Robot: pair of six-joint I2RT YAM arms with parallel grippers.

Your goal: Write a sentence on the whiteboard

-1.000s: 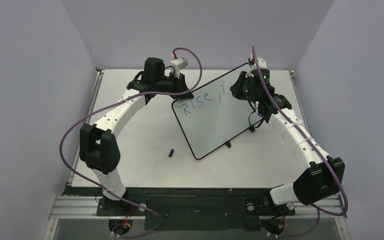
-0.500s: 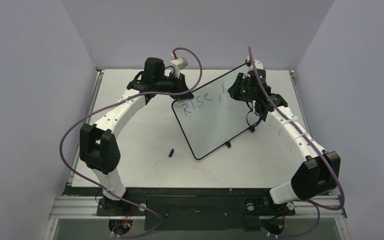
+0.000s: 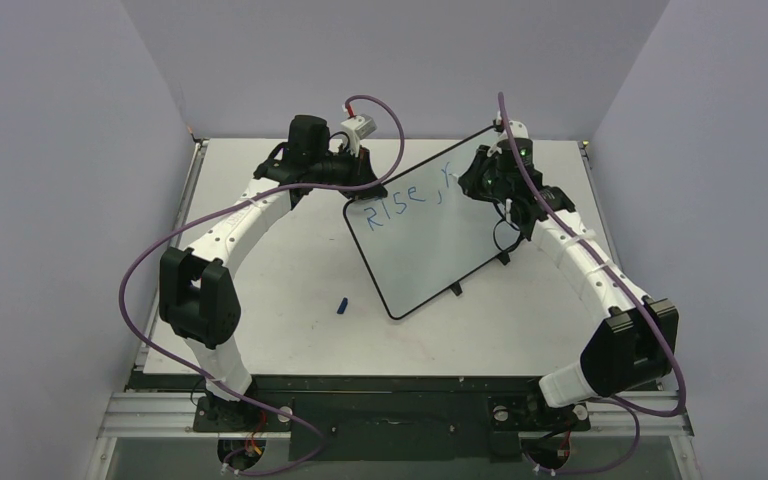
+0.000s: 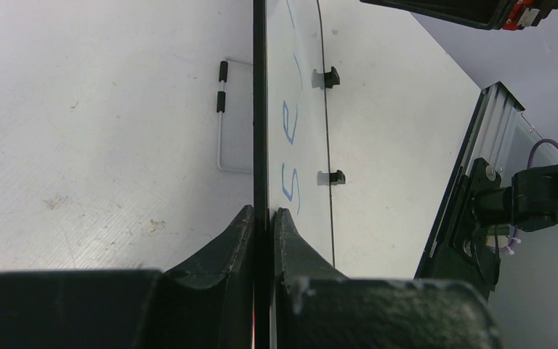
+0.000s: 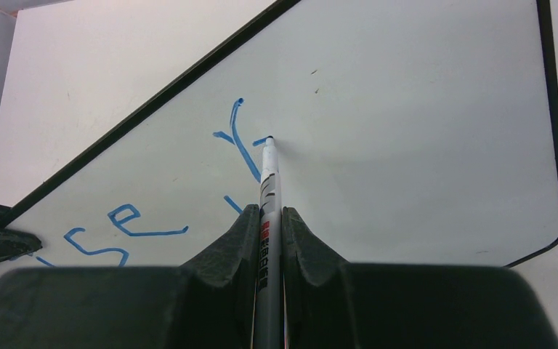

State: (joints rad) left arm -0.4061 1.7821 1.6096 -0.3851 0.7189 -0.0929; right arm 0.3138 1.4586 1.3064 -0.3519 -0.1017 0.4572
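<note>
I am in the middle of writing. My left gripper [image 4: 264, 214] is pinched tight on the left edge of the whiteboard [image 3: 430, 240]. It holds the board tipped up over the middle of the table [image 3: 280, 260], toward the far side. My right gripper [image 5: 267, 212] is squeezed shut around the marker [image 5: 269, 171]. The marker tip touches the board on its far right part, right at the newest letter.

The sentence [image 3: 405, 197] is only just begun. I count four blue letters, one comma, and one more letter that looks half made. It could be an r or a Y; I cannot tell. I think there is a lot left to write.

Next, I think I need a small, gentle stroke to finish this letter, then a little move right for the next one. My left side must hold the board firm so it does not wobble.

I count one whiteboard, one marker, two grippers, and one little blue thing [image 3: 342, 305] on the table, near the board's near left side. Maybe it is the marker's cap.
</note>
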